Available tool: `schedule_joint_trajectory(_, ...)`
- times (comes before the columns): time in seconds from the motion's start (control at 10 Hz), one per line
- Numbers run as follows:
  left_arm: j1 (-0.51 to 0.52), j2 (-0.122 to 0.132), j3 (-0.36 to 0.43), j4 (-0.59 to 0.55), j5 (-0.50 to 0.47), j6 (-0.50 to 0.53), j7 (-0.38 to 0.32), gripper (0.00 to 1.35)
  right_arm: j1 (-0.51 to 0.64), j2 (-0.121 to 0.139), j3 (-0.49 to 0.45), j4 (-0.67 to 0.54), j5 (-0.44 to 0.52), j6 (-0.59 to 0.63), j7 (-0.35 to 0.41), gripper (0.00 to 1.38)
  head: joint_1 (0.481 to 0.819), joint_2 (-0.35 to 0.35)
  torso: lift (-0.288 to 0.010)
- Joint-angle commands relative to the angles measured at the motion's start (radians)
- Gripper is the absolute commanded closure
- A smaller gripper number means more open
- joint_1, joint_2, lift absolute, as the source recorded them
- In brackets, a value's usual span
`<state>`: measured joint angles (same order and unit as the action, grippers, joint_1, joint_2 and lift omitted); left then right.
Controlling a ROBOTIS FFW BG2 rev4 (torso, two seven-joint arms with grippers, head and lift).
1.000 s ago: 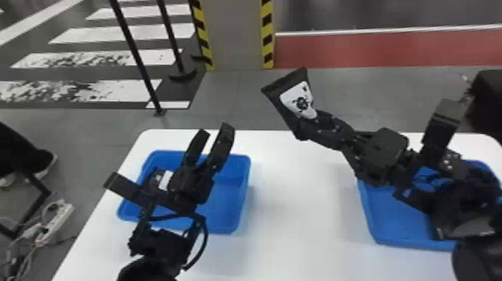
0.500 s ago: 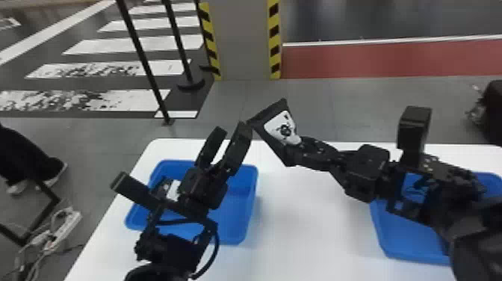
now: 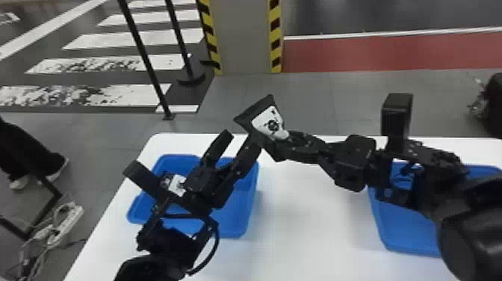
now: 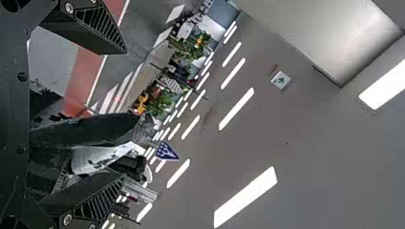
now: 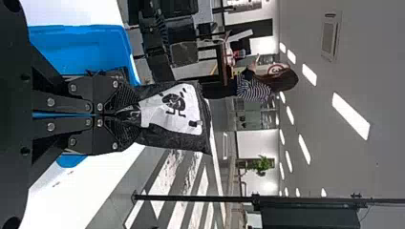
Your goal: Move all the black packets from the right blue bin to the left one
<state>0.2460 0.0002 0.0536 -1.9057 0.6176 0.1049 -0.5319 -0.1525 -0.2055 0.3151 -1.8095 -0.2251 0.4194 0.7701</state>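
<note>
My left end effector (image 3: 242, 139) stands wide beside the packet and, as best I can judge depth here, could snag it; a clash, or a slip of the narrow pinch, might drop it short of the left bin (image 3: 246, 203). Above the worktop (image 3: 310, 228), my right end effector (image 5: 125, 114) grips the black packet (image 5: 172, 139) by one gathered end, its white label facing out.

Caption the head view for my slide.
Above the white table, the right gripper holds up a black packet near the open left gripper, the left blue bin below.
</note>
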Motion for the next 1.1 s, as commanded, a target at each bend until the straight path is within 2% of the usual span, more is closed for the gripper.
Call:
schedule_joint_trajectory(0.0,-0.001,-0.003,0.008,0.000,-0.004,0.025,0.004,0.11,-0.017,0.000,0.041,0.021,-0.017,0.003,0.000,1.26,0.677,0.194,-0.110)
schedule_joint_trajectory(0.2,-0.010,-0.003,0.011,0.000,-0.006,0.064,0.013,0.13,-0.039,0.001,0.084,0.058,-0.039,0.008,0.000,1.26,0.692,0.221,-0.110)
schedule_joint_trajectory(0.3,-0.010,-0.003,0.011,0.000,-0.006,0.082,0.024,0.64,-0.039,0.003,0.085,0.058,-0.040,0.008,0.000,1.26,0.695,0.231,-0.110)
schedule_joint_trajectory(0.4,0.002,-0.003,0.005,-0.010,0.008,0.072,0.059,1.24,-0.046,0.001,0.085,0.063,-0.045,0.008,0.001,1.26,0.695,0.233,-0.110)
schedule_joint_trajectory(0.7,0.012,-0.003,-0.006,-0.012,0.021,0.001,0.063,1.22,-0.056,0.006,0.082,0.083,-0.050,0.008,0.003,1.26,0.695,0.241,-0.110)
schedule_joint_trajectory(0.8,0.014,-0.003,-0.008,-0.012,0.033,-0.026,0.061,1.22,-0.066,0.011,0.081,0.093,-0.053,0.049,0.005,1.04,0.695,0.242,-0.110)
schedule_joint_trajectory(0.9,0.017,-0.003,-0.008,-0.012,0.033,-0.024,0.061,1.22,-0.068,0.020,0.055,0.110,-0.051,0.047,0.017,0.50,0.693,0.245,-0.110)
schedule_joint_trajectory(1.0,0.019,-0.003,-0.008,-0.012,0.033,-0.022,0.063,1.22,-0.061,0.023,0.035,0.110,-0.053,0.030,0.017,0.16,0.692,0.244,-0.110)
